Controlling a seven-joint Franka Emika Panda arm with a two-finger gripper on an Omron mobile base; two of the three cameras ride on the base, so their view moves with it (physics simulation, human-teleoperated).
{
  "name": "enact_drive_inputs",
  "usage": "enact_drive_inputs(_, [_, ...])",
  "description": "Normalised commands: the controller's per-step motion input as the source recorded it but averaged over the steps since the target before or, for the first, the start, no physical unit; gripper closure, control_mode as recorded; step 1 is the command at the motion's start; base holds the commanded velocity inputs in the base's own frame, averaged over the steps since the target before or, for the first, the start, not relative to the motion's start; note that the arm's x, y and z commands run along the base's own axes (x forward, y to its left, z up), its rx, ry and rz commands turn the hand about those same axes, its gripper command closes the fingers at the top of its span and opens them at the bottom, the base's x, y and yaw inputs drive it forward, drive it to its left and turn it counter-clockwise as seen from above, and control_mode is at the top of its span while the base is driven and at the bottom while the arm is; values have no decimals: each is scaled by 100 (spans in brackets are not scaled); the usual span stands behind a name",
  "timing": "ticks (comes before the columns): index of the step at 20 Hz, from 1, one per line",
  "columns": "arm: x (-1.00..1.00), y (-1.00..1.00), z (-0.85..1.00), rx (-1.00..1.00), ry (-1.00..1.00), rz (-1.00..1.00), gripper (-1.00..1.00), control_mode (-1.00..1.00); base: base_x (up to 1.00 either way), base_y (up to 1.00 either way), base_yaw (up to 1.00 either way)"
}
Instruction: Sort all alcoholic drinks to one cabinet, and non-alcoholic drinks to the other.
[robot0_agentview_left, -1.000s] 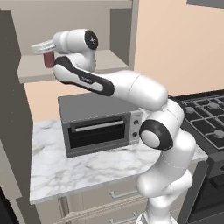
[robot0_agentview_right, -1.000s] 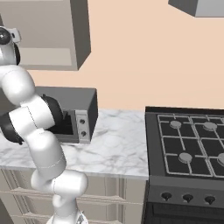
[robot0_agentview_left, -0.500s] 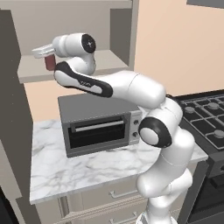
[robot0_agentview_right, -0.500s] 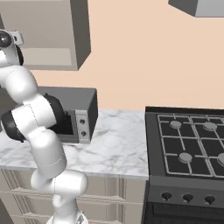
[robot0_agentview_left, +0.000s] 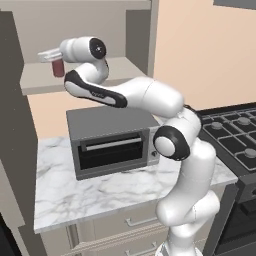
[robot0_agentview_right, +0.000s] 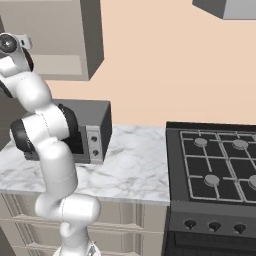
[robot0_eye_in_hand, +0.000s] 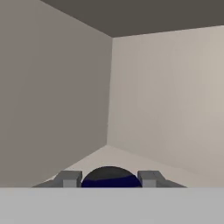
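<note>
This is a kitchen with a white and grey marble table at the front. A black stove sits at 3 o'clock from it. A dark grey box-shaped toaster oven stands on the table, toward the back.

The white robot arm goes up from its base, bends over the oven, and reaches up and out to 10 o'clock. Its hand lies flat and points into the beige-grey wall cabinet above the oven.

The jaws are closed on the short purple-pink container with a blue top. In the hand view its round blue top sits right between the two small grey fingertips. The container hangs near the front edge of the pale shelf. I cannot tell if its bottom touches the shelf yet.

What could go wrong? If the jaws let go too high, the little container could tip over and roll. It is close to the edge, so it could fall onto the oven or the table. If the hand pushes in too far, it could bump the cabinet's back corner. Pulling out fast could knock the container over too.
</note>
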Motion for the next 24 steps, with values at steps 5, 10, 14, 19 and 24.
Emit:
enact_drive_inputs(5, [2,23,-15,-1,0,-18,100,-100,0,0,0])
enact_drive_inputs(10, [0,13,-13,0,1,-17,-100,-100,0,0,0])
enact_drive_inputs(14, [-3,0,-1,0,10,-19,-100,-100,0,0,0])
enact_drive_inputs(19, [-26,-14,0,0,16,-21,-100,-100,0,0,0])
enact_drive_inputs(24, [-46,-32,0,4,13,-17,-100,-100,0,0,0])
